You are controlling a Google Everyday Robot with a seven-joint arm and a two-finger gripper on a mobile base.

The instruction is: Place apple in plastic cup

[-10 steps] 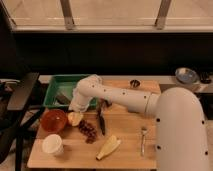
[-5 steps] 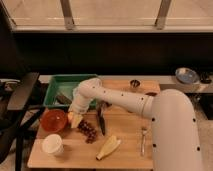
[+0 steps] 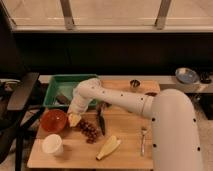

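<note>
The apple (image 3: pixel 74 120) is small and yellowish. It lies on the wooden board (image 3: pixel 125 150) just right of the orange bowl (image 3: pixel 53 120). My gripper (image 3: pixel 75 113) is right at the apple, coming down on it from above and partly covering its top. The white arm reaches in from the right over the board. The light-blue dish (image 3: pixel 187 75) stands far to the right, off the board, on a ledge beyond the arm.
A green tray (image 3: pixel 56 86) sits behind the bowl. A cream-white cup (image 3: pixel 52 144) stands at the front left. Dark red grapes (image 3: pixel 89 130), a knife (image 3: pixel 101 123), a banana (image 3: pixel 109 147) and a fork (image 3: pixel 142 140) lie on the board. A tiny metal cup (image 3: pixel 134 84) is at the back.
The wrist has shifted slightly left and down onto the apple. The apple has stayed in place beside the orange bowl.
</note>
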